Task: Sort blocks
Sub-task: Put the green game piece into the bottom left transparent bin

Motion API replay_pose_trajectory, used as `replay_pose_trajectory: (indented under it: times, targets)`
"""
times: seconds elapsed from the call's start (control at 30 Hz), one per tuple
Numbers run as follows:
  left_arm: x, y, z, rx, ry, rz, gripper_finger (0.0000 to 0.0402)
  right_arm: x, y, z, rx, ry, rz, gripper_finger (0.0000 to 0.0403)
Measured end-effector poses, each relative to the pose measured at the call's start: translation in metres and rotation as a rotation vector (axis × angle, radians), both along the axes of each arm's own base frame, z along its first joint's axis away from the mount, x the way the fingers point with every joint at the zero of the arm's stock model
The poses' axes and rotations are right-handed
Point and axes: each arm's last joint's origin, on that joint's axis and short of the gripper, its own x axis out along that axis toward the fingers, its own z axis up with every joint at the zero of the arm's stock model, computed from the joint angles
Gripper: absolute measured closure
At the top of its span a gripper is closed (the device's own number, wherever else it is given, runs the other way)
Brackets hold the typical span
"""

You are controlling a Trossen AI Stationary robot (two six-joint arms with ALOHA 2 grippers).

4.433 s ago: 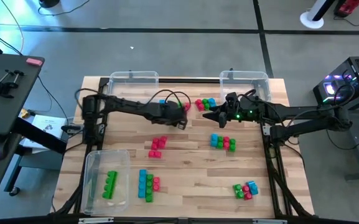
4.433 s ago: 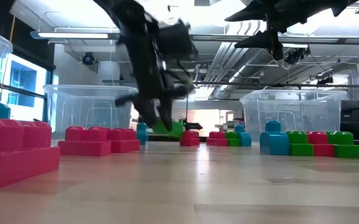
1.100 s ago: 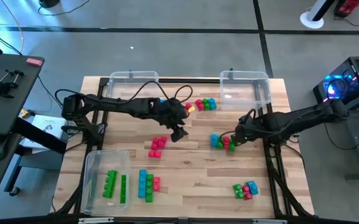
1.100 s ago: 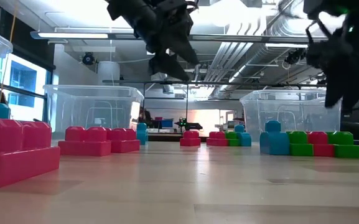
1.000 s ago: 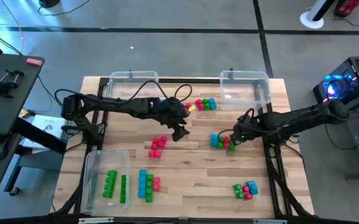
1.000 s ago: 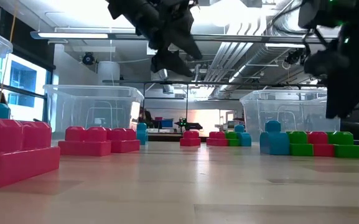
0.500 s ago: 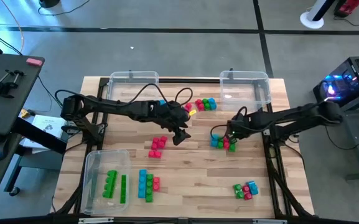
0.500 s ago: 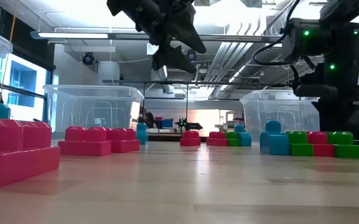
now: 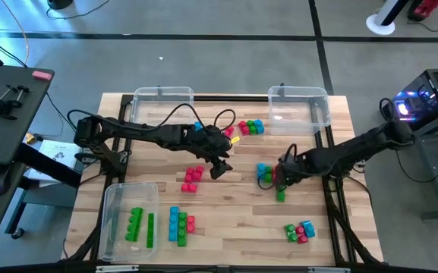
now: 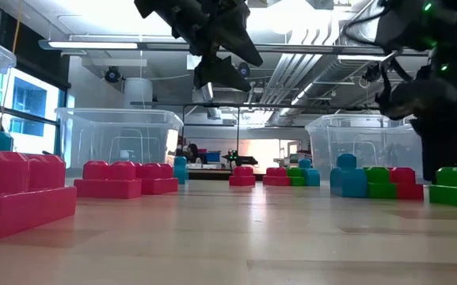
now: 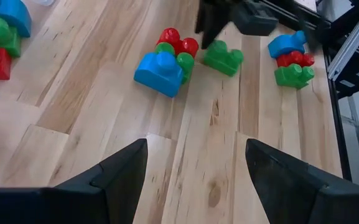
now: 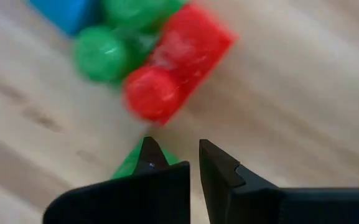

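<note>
A green block is lying on the wooden table, just at 6 o'clock of the small blue, green and red cluster right of centre. The right gripper is sitting low at that cluster with its fingers clenched together; the green block is showing just beside its fingertips, and I cannot tell whether they are pinching it. The left gripper is hanging above the table's centre, fingers spread and holding nothing, with red blocks at its 8 o'clock.
</note>
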Motion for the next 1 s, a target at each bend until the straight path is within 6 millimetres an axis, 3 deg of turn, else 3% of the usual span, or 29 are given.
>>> replay_pose_trajectory:
  times: [0.13,0.27,0.4,0.5,0.67,1.0]
  targets:
    - [0.000,0.000,0.000,0.006,-0.001,-0.003,0.0145,0.001,0.014,0.007,0.024,-0.020,0.017,0.0403]
    - [0.000,0.000,0.000,0.017,-0.002,-0.012,0.0145,0.008,0.025,0.032,0.035,-0.038,0.033,0.0403]
    - [0.000,0.000,0.000,0.017,0.003,-0.013,0.0145,0.014,0.040,0.059,0.094,-0.097,-0.041,0.0403]
    - [0.000,0.000,0.000,0.018,0.003,-0.013,0.0145,0.017,0.053,0.066,0.169,-0.152,-0.113,0.0402]
    - [0.000,0.000,0.000,0.045,0.001,-0.039,0.0145,0.012,0.068,0.055,0.187,-0.070,-0.241,0.0371]
    - [-0.001,0.001,-0.001,0.076,-0.002,-0.066,0.0145,0.022,0.082,0.013,0.096,0.131,-0.385,0.0227]
